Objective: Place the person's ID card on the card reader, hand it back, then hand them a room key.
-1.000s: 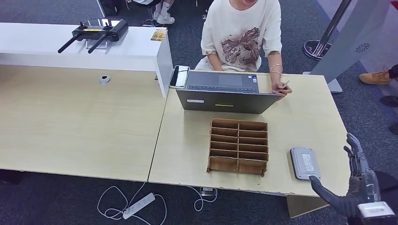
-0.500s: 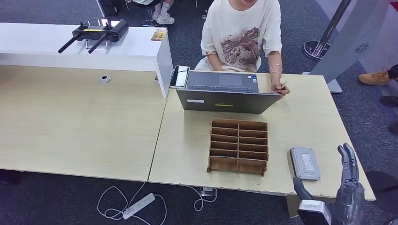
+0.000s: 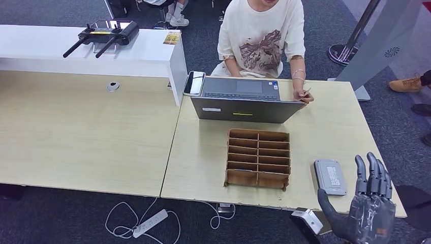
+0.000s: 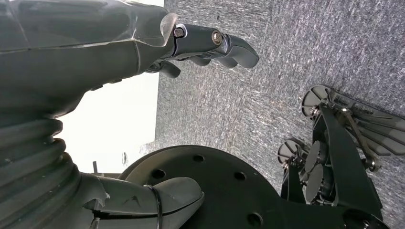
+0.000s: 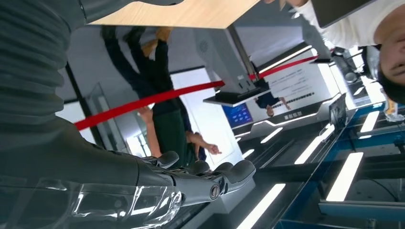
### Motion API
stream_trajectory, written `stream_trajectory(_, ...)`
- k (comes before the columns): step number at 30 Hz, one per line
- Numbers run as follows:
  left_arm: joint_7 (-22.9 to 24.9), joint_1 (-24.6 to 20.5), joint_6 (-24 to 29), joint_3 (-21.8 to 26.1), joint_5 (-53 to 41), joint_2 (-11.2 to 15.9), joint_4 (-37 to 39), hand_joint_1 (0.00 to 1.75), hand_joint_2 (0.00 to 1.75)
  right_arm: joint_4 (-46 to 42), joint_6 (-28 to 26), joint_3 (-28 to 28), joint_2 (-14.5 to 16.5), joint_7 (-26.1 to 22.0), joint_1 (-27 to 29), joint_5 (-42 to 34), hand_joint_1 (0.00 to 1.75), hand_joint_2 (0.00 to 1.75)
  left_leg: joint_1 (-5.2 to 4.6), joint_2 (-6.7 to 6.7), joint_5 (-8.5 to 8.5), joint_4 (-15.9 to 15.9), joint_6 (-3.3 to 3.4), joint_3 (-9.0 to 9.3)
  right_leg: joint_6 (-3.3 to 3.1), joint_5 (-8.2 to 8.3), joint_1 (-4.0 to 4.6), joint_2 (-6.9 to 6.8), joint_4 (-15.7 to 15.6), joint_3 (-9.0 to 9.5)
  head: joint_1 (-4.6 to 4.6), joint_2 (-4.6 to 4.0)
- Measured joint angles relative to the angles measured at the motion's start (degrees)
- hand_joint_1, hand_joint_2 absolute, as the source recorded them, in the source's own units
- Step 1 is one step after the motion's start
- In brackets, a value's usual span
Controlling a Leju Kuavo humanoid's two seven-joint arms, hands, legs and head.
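The head view shows the right hand (image 3: 367,213) raised at the near right corner of the desk (image 3: 325,127), just beside the grey card reader (image 3: 330,176), its fingers straight, slightly apart and holding nothing. Beyond the card reader sit a wooden slotted organizer (image 3: 258,158) and a laptop (image 3: 244,99), and at the laptop's right end the person's hand (image 3: 303,94) holds the ID card (image 3: 306,92). The right wrist view (image 5: 157,183) adds a red barrier belt (image 5: 157,98) and bystanders in a lit lobby. The left wrist view shows the left hand (image 4: 157,52) hanging over grey carpet (image 4: 286,52), fingers nearly straight and holding nothing.
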Motion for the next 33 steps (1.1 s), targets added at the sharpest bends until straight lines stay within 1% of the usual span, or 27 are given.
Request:
stream_trajectory(3,-0.23,0.00,-0.28,0.00,0.22,0.00,0.00,0.00,1.75,0.49,-0.42,0.99,-0.09,3.12,-0.51,4.48,0.00,1.75,0.00,0.01,0.00,0.00,0.00,0.00,0.00,0.00,0.00,0.00,0.01,0.00,0.00,0.00)
stream_trajectory(8,-0.27,0.00,-0.64,0.00,0.34,0.02,-0.01,0.00,1.75,1.21,-0.09,2.31,-0.30,5.53,-1.73,6.77,0.00,1.75,-0.01,0.01,0.00,0.00,0.00,0.00,0.00,0.00,-0.01,0.00,0.00,0.01,0.01,0.00)
stream_trajectory(12,-0.27,0.00,-0.94,0.00,0.30,0.07,-0.01,0.00,1.75,1.71,0.54,3.09,-1.01,6.10,-2.73,5.69,0.00,1.75,-0.01,0.01,0.00,0.00,0.00,0.00,0.00,0.00,-0.01,0.00,0.00,0.00,0.01,0.00)
stream_trajectory(17,-0.34,0.00,-1.49,0.00,0.40,0.22,-0.01,0.00,1.75,2.49,4.30,4.26,-2.97,6.86,-3.25,1.30,0.00,1.75,-0.01,0.01,0.00,0.00,0.00,-0.01,0.00,0.00,-0.01,0.00,0.00,0.00,0.01,0.00)
stream_trajectory(24,-0.36,0.01,-1.68,0.00,0.86,0.28,0.00,0.00,1.75,3.68,8.75,5.47,-5.00,8.97,-3.76,1.80,0.00,1.75,0.00,0.01,0.00,0.00,0.00,-0.01,0.00,0.00,-0.01,0.00,0.00,0.00,0.00,0.00)
stream_trajectory(33,-0.42,0.01,-1.67,0.00,0.87,0.28,-0.02,0.00,1.75,4.16,9.68,6.19,-5.74,9.94,-3.89,2.81,0.00,1.75,0.00,0.01,0.00,0.00,0.00,0.00,0.00,0.00,0.00,0.00,0.00,-0.01,0.01,0.00)
